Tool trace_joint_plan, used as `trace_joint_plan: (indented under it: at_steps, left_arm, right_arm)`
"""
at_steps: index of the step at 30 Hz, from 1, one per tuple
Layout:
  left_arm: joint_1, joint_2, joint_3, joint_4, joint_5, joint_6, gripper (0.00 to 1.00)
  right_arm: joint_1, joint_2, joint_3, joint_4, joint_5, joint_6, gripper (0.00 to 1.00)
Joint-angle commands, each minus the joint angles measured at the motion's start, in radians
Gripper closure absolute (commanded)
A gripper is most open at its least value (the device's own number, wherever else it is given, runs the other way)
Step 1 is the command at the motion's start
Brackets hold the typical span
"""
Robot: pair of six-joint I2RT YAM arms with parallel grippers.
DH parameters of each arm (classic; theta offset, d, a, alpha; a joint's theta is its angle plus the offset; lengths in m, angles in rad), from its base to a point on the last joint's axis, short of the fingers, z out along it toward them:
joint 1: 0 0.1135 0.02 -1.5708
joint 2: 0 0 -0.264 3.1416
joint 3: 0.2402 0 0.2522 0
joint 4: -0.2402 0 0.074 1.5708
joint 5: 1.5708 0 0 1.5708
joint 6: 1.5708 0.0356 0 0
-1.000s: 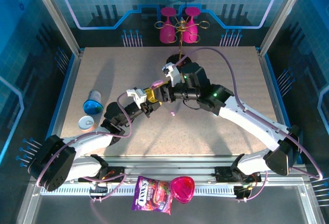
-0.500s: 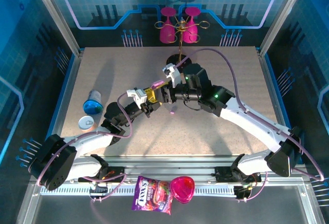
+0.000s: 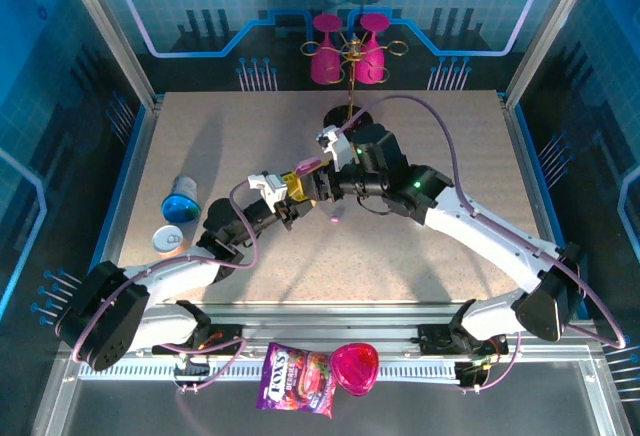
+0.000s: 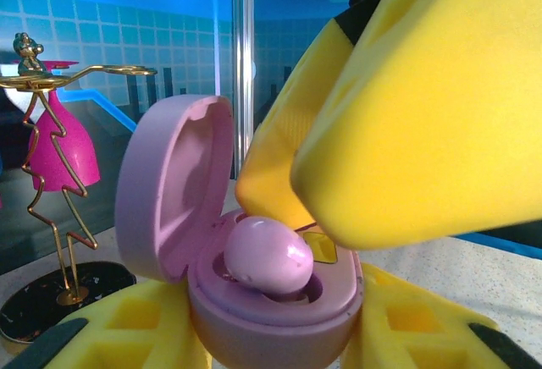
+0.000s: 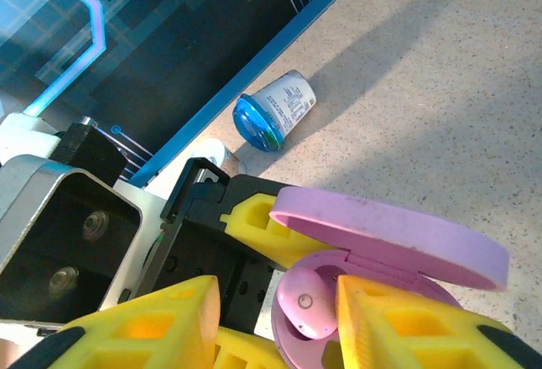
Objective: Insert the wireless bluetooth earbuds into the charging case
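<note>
My left gripper (image 4: 273, 339) is shut on the base of the lilac charging case (image 4: 254, 301), held above the table with its lid (image 4: 169, 187) hinged open. One lilac earbud (image 4: 267, 255) lies tilted in a socket of the case, part of it sticking out. My right gripper (image 5: 275, 310) hangs over the case with its yellow fingers (image 5: 398, 318) open on either side of that earbud (image 5: 303, 301). One finger is close beside it and the other stands well apart. Both grippers meet at mid table (image 3: 312, 184). A second small lilac earbud (image 3: 335, 222) lies on the table just below them.
A blue-capped cup (image 3: 181, 203) lies on its side at the left, a white round lid (image 3: 168, 240) in front of it. Pink goblets and a gold wire stand (image 3: 350, 51) on a black base are at the back. A candy bag (image 3: 295, 378) and a pink heart-shaped box (image 3: 356, 366) lie on the front rail.
The right arm has stayed in place over the case. The left gripper still holds the case in the same place.
</note>
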State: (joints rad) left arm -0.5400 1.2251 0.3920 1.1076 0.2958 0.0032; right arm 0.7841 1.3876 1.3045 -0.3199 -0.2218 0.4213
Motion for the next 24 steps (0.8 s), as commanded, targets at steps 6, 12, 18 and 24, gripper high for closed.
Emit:
trace_joint_plan:
  at_steps: [6,12,18,24]
  left_arm:
    - [-0.009,-0.009,0.043,0.027,0.004,0.02,0.73]
    - [-0.008,0.003,0.042,0.032,0.01,0.017,0.73]
    - [-0.009,0.012,0.041,0.041,0.017,0.012,0.73]
    - [-0.009,0.018,0.035,0.049,0.023,0.019,0.72]
  right_arm:
    - [0.007,-0.018,0.018,-0.057,-0.027,-0.006,0.62]
    - [0.008,-0.038,0.016,-0.045,-0.026,-0.004,0.61]
    - [0.012,-0.064,0.021,-0.045,0.023,-0.025,0.54]
    - [0.013,-0.104,0.004,-0.034,0.069,-0.052,0.48]
